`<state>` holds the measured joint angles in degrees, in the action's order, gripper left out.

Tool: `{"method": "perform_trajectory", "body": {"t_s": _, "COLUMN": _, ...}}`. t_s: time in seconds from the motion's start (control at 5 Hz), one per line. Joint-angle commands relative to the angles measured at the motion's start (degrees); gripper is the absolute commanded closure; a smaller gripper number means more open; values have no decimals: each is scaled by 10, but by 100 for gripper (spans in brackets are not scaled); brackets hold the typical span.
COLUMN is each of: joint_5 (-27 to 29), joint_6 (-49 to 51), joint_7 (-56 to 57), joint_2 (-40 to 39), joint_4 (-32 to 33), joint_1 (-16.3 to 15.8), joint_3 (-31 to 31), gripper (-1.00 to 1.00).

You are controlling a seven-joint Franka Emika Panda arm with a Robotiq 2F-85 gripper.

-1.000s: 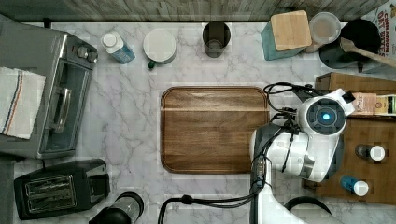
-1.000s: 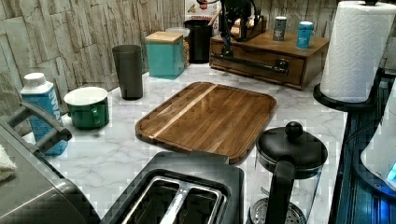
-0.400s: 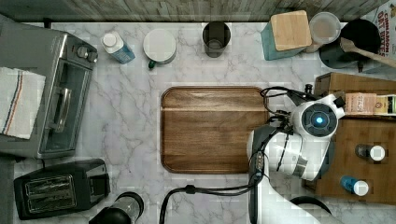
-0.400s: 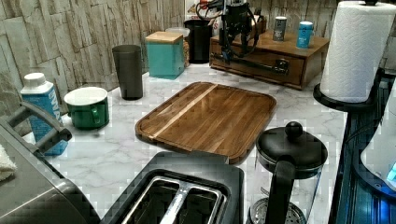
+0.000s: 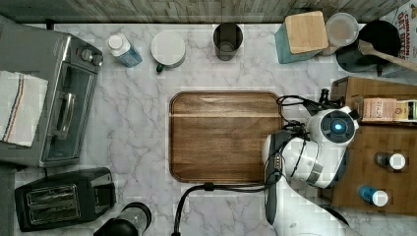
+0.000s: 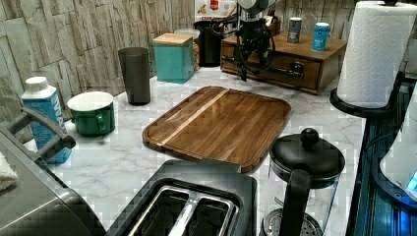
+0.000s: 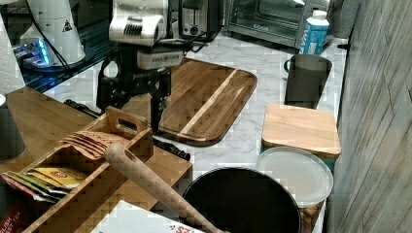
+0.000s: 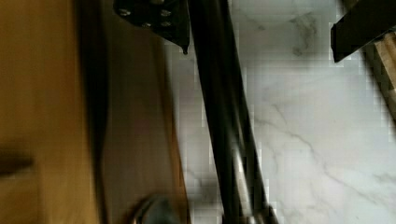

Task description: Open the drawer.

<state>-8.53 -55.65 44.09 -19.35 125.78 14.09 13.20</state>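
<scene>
The gripper [image 8: 257,42] is hanging with its jaws open and pointing down, and they are gripping nothing. The handle [image 8: 224,116] is running between them in the wrist view. One finger [image 8: 154,18] is sitting on the drawer side of the bar, just beside the drawer [image 8: 130,116] front. The other finger [image 8: 364,23] is standing well clear of the bar, over the counter [image 8: 317,140]. I cannot tell whether either finger is touching the bar.

In the right view the gripper [image 7: 131,109] is straddling one end stretch of the handle [image 7: 170,145], fingertips reaching down past the cabinet [image 7: 165,165] top. In the left view the gripper [image 6: 242,66] is hanging in front of the drawer [image 6: 275,61], whose front is sitting flush with the cabinet, the handle [image 6: 282,71] stretching away from the jaws.

Just beyond the outer finger, the tray [image 7: 209,97] is lying flat on the counter. Behind the inner finger, on the cabinet top, two cans [image 6: 294,29] are standing upright. Above the jaws, the arm [image 5: 314,157] is bending back over the cabinet edge in the top view.
</scene>
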Motion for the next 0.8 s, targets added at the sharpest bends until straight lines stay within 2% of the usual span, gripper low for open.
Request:
{"method": "perform_trajectory", "body": {"t_s": 0.2, "joint_5": 21, "joint_6": -8, "joint_7": 36, "joint_2": 41, "joint_4": 24, "joint_1": 12, "joint_3": -16, "gripper": -100}}
{"method": "perform_trajectory", "body": {"t_s": 0.4, "joint_5": 52, "joint_6": -25, "joint_7": 113, "joint_2": 40, "joint_4": 28, "joint_1": 29, "joint_3": -54, "gripper": -100}}
{"method": "perform_trajectory", "body": {"t_s": 0.6, "joint_5": 82, "joint_6": -49, "joint_7": 161, "joint_2": 64, "joint_4": 62, "joint_1": 27, "joint_3": -87, "gripper": -100}}
{"method": "perform_trajectory", "body": {"t_s": 0.8, "joint_5": 104, "joint_6": -54, "joint_7": 171, "joint_2": 80, "joint_4": 83, "joint_1": 9, "joint_3": -110, "gripper": -100}}
